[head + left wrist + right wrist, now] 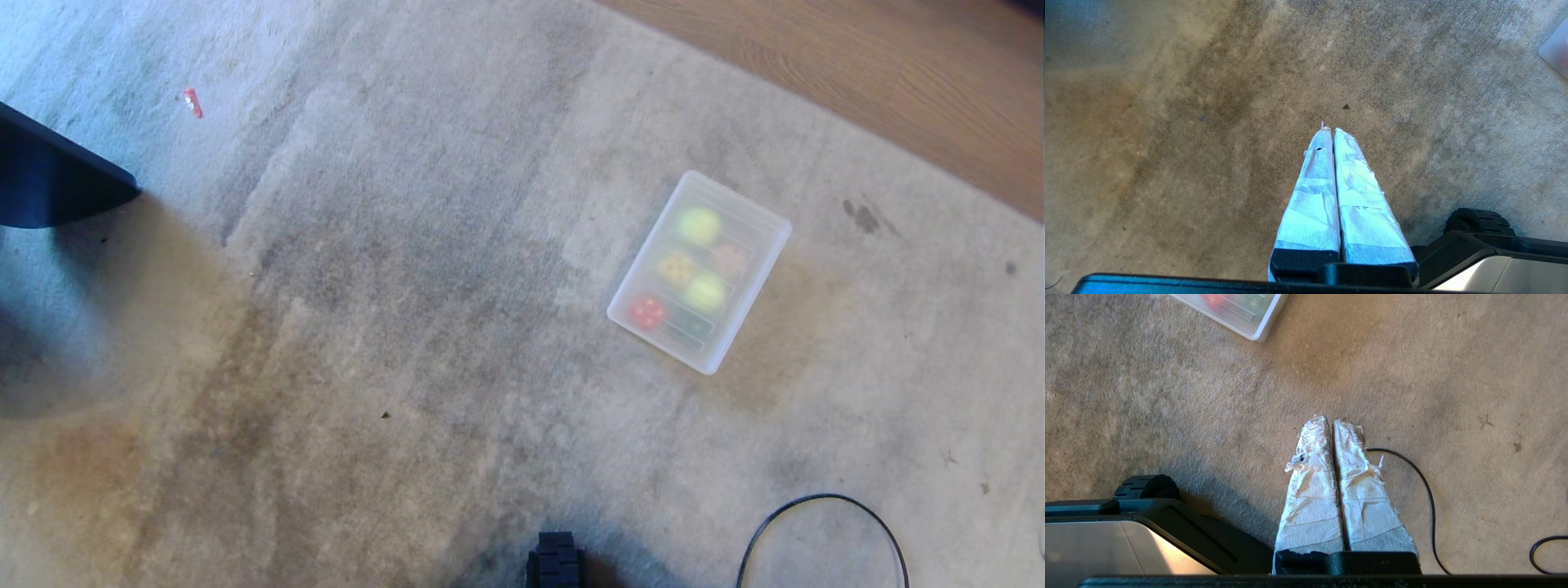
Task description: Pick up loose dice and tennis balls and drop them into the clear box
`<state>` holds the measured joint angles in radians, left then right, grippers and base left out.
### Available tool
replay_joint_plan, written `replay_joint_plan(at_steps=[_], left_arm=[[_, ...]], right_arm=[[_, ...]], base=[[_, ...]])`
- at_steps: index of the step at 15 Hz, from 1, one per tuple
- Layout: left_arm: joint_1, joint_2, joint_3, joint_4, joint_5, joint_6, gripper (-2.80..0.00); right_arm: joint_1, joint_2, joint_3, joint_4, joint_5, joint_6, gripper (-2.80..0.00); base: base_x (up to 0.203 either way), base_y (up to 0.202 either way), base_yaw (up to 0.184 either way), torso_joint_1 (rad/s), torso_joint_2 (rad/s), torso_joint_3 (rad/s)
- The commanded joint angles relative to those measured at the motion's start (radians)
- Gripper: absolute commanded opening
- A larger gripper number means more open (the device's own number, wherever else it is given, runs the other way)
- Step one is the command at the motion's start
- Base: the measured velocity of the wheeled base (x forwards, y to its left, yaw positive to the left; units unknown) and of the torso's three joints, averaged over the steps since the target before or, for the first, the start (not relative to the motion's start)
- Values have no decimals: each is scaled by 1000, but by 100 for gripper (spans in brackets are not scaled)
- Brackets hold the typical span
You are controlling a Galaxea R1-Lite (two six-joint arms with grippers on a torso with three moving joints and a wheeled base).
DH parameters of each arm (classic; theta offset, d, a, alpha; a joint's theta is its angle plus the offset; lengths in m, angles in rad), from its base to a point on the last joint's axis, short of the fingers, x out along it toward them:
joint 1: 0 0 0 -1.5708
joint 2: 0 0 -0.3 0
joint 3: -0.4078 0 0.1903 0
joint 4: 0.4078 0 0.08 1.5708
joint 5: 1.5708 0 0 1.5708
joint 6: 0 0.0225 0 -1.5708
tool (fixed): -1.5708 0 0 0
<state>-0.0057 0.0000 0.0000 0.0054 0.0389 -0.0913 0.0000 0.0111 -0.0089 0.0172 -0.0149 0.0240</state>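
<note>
The clear box (744,304) lies on the carpet to the right of centre. Seen blurred through its plastic are two tennis balls (699,225) (705,291) and the dice: yellow (676,267), cream (729,260), red (648,311) and green (696,325). No loose die or ball shows on the carpet. Neither arm appears in the head view. My left gripper (1331,130) hangs shut and empty over bare carpet, a box corner (1555,51) far off. My right gripper (1330,419) is also shut and empty, well short of the box (1265,328).
A black cable (816,523) loops on the carpet at the near right, passing beside the right fingers (1425,490). A dark furniture corner (49,180) juts in at the left. A small red scrap (192,102) lies far left. Wood floor (857,73) borders the carpet. My base wheel (558,559) shows.
</note>
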Motion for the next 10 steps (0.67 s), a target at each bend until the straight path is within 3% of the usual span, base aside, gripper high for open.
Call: replay_joint_plan(at_steps=[1, 10], left_arm=[[0, 0, 0, 1, 1, -1, -280], [0, 0, 0, 1, 1, -2, -280]], right_arm=[[0, -11, 1, 3, 0, 1, -280], [0, -11, 1, 4, 0, 1, -280]], base=[[0, 0, 0, 0, 0, 0], [0, 0, 0, 0, 0, 0]])
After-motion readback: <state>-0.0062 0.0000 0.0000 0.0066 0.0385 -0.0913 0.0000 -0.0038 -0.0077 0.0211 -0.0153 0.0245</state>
